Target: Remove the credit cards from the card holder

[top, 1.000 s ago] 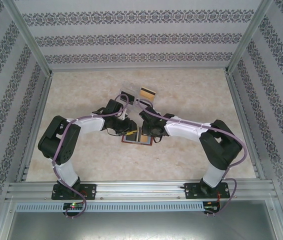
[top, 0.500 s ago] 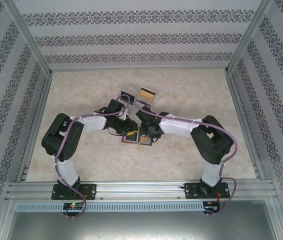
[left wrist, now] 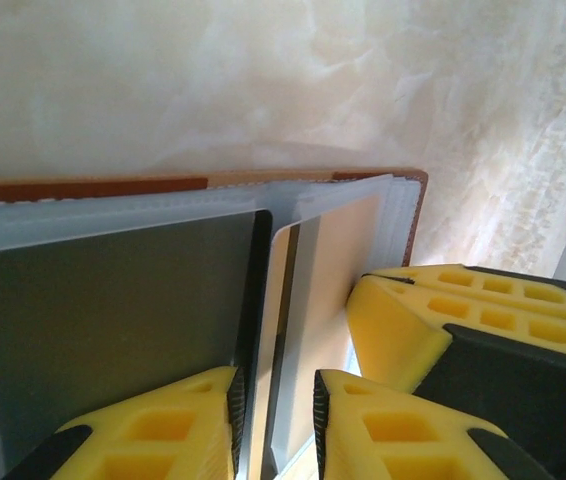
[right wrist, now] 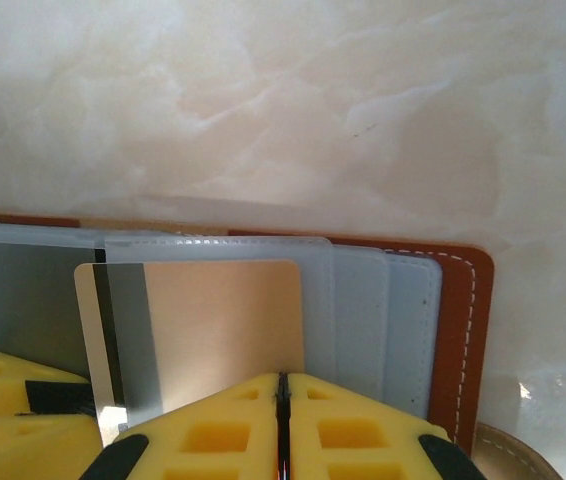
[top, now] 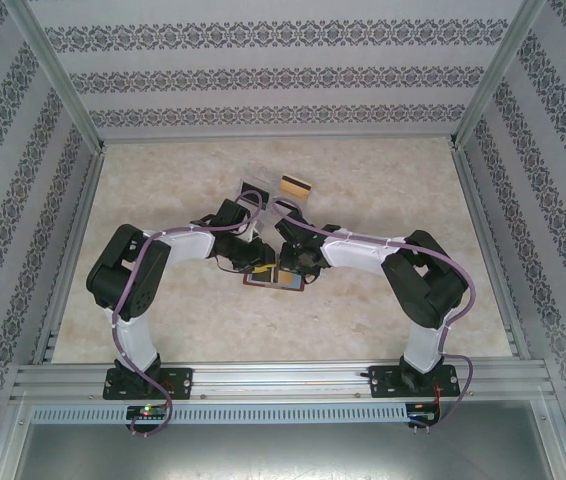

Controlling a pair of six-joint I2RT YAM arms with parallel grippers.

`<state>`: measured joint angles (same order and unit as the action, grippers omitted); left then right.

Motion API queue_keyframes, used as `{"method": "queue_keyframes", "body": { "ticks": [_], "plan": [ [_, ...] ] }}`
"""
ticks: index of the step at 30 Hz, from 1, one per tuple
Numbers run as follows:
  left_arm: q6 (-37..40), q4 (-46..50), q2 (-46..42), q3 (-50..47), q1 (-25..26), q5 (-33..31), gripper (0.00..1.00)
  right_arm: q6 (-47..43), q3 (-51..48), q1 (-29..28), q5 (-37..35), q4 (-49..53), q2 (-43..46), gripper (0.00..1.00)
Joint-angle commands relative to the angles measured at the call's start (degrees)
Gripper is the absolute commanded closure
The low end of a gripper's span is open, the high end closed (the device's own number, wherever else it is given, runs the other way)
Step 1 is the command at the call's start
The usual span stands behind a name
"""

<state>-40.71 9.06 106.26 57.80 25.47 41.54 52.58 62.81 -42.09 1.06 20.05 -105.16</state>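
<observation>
The brown card holder (top: 291, 283) lies open on the table between both arms, its blue-grey pockets (right wrist: 363, 310) up. A peach-orange credit card (right wrist: 203, 330) with a silver and black stripe sticks out sideways from a pocket. My right gripper (right wrist: 281, 378) is shut, its tips resting on this card's face, not clamping it. A dark card (left wrist: 113, 320) sits in the other pocket. My left gripper (left wrist: 275, 385) is open, its fingers either side of the peach-orange card's protruding end. The right fingers (left wrist: 433, 320) show beside it.
A clear plastic tray (top: 258, 185) stands behind the wallet, with a yellow-orange card (top: 296, 186) with a dark stripe lying by it. Both wrists crowd together over the wallet. Marbled table (top: 393, 190) spreads to both sides, bounded by metal rails and patterned walls.
The right arm has drawn in a little to the left, bringing its gripper closer over the wallet. The left arm has barely shifted.
</observation>
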Motion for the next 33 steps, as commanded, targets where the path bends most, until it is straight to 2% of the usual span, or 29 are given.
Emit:
{"method": "queue_keyframes", "body": {
  "ticks": [1, 9, 17, 33],
  "plan": [
    [1.77, 0.92, 1.59, 1.28, -0.15, 0.61, 0.72, -0.03, -1.63, 0.03, 1.84, 1.04, -1.01, 0.89],
    [0.03, -3.45, 1.64, 0.44, -0.42, 4.81, 0.74, 0.25, -1.72, 0.04, 1.50, 1.27, -1.02, 0.89],
    [-6.12, -14.59, 0.43, -3.15, -1.48, 9.58, 0.76, 0.66, -1.34, 0.02, 1.58, 1.41, -1.79, 0.89],
    [-5.82, -14.04, -1.62, -4.62, -2.01, 7.32, 0.90, 0.57, -0.96, -0.08, 0.96, 2.36, -2.15, 0.90]
  ]
}}
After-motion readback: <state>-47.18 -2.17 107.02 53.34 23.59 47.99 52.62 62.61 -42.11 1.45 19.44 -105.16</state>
